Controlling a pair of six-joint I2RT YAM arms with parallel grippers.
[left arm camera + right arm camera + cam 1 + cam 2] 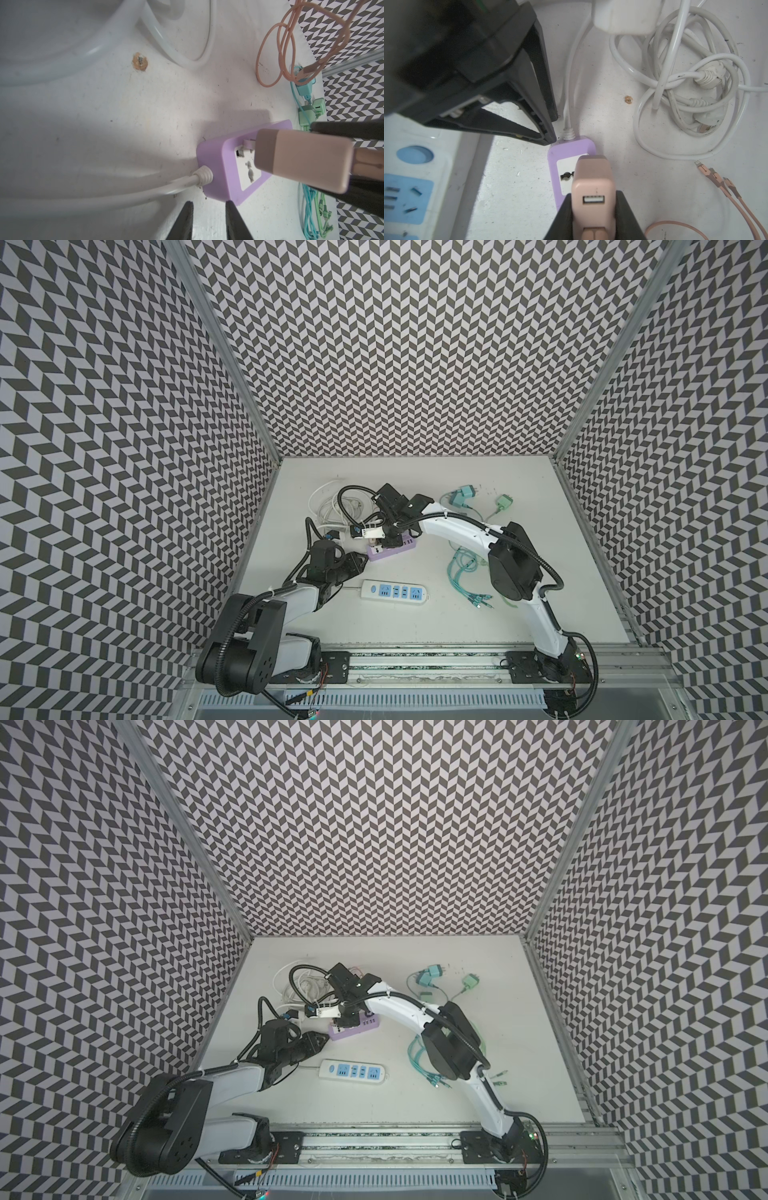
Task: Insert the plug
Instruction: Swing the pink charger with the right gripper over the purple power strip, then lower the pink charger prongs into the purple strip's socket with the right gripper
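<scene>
"White table [478, 626], cluttered. Where is the plug [592, 178] meant to go?"

"Into the purple strip [392, 552], about nine o'clock from the table's middle. The white strip [392, 592] lies at seven o'clock, apart from it."

"And the arms?"

"The right gripper [593, 195] is pinching the plug by its two flat sides, at the back end. The left gripper [548, 140] has its fingers partly open and holds nothing. It sits at the end of the purple strip where the cord [124, 195] comes out, eight o'clock from it. Touching or just beside, I can't tell."

"Is the plug in?"

"Not seated. It hangs tilted over the socket [244, 178]. The prongs [248, 143] show bare between the body and the socket face, with their tips at the slots."

"How will it handle?"

"Pink hard plastic: light, stiff and smooth, I'd say, so it could twist between the fingers if pushed off-axis. The flat sides are the right hold, clear of the prongs and of the port [593, 200] on the back. The purple strip looks light too. I'd expect it to slide or tip under the push unless the partly open left gripper braces it. The prongs are the weak part. Forced in askew, they could bend."
</scene>
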